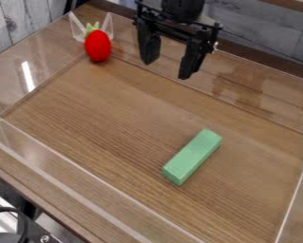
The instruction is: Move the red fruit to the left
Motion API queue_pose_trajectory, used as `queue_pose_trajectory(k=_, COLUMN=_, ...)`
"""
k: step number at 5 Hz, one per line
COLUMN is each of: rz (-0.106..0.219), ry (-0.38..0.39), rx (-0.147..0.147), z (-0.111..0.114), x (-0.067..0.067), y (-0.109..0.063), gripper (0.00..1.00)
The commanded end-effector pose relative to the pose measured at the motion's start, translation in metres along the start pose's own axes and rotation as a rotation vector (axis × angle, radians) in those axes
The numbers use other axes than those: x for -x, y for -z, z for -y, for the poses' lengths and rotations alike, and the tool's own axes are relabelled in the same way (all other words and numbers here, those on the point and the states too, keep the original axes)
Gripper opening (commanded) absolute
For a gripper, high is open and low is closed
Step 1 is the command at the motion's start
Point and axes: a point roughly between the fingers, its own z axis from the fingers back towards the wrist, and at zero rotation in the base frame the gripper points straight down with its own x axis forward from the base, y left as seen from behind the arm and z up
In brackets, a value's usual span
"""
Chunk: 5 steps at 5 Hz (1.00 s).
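Note:
The red fruit [98,44] is a small glossy red strawberry-like toy with pale yellow-green pointed leaves. It sits on the wooden table [116,114] at the far left, near the back edge. My gripper [168,57] hangs to the right of the fruit, near the back middle of the table. Its two black fingers [191,63] point down and stand apart, open and empty. The gripper is not touching the fruit.
A light green rectangular block [193,156] lies diagonally on the table at the front right. Clear plastic walls [40,161] rim the table. A pale plank wall stands behind.

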Motion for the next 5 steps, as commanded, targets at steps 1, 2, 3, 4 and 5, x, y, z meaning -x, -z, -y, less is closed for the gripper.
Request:
queue_pose_trajectory(k=1, rz=0.018, ry=-0.024, rx=0.004, z=-0.023, x=-0.019, y=-0.002, gripper=1.00)
queue_pose_trajectory(k=2, rz=0.036, ry=-0.040, rx=0.009, z=-0.048, x=-0.031, y=-0.005, gripper=1.00)
queue_pose_trajectory(k=3, rz=0.058, ry=-0.052, rx=0.011, z=-0.074, x=-0.043, y=-0.009, gripper=1.00)
queue_pose_trajectory(k=4, rz=0.080, ry=-0.031, rx=0.010, z=-0.101, x=-0.054, y=-0.018, gripper=1.00)
queue_pose_trajectory(k=5, rz=0.093, ry=-0.023, rx=0.003, z=-0.127, x=-0.062, y=-0.023, gripper=1.00)
